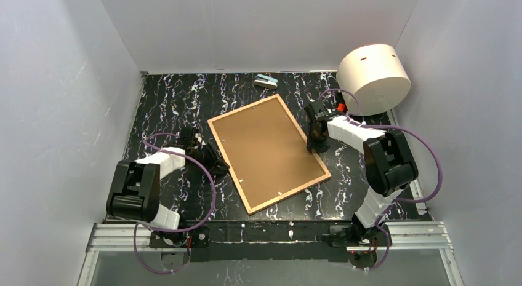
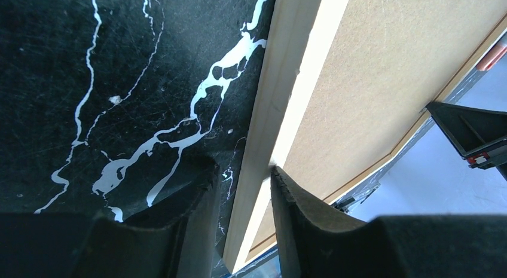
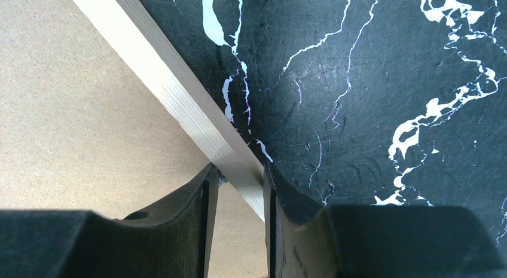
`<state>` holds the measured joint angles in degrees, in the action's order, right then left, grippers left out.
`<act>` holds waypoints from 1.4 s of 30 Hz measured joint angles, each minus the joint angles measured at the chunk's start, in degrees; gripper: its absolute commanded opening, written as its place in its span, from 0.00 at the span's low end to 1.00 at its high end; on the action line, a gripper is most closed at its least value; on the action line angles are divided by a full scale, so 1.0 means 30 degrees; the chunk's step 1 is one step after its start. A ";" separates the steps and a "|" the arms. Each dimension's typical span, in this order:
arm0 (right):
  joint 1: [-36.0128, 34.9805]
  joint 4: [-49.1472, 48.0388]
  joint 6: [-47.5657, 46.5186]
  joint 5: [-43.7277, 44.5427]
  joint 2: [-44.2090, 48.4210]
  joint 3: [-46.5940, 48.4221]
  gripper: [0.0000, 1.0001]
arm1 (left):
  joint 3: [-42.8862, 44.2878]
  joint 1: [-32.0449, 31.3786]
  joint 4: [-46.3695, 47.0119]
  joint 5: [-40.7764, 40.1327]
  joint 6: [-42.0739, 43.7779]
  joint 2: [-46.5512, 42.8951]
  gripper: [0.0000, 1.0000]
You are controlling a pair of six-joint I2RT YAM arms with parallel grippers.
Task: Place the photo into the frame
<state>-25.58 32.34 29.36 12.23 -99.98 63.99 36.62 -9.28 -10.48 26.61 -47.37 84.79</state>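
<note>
Left claw point(image 2: 240, 170): astride the left long rail of the frame point(image 2: 275, 98), jaws narrowly apart; whether it grips cannot be told.
Right claw point(image 3: 238, 169): clamped on the opposite long rail.
Frame: flat at mid-tabletop point(image 1: 172, 101), backing board point(image 1: 268, 152) uppermost; long axis runs far edge to near edge, slanting right.
Photo: not visible.
Key relation: claws face each other across the short axis; either is equally near.
</note>
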 measured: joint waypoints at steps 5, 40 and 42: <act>0.0000 -0.0036 -0.0036 -0.0007 0.0000 -0.0007 0.24 | -0.0058 0.0007 0.0080 0.0080 -0.0073 0.0000 0.34; -1.1701 0.4634 0.1690 -0.0138 -1.0892 1.8236 0.49 | 0.1413 0.0474 -0.7752 -0.8007 0.0306 -0.7271 0.71; -1.1970 0.5064 0.1610 -0.0124 -1.1621 1.8768 0.47 | 0.1093 0.0612 -0.7978 -0.8014 0.0255 -0.7402 0.71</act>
<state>-61.49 47.53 34.20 11.86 -134.85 120.29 39.90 -7.44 -34.41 2.57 -46.61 62.59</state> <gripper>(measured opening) 0.498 0.705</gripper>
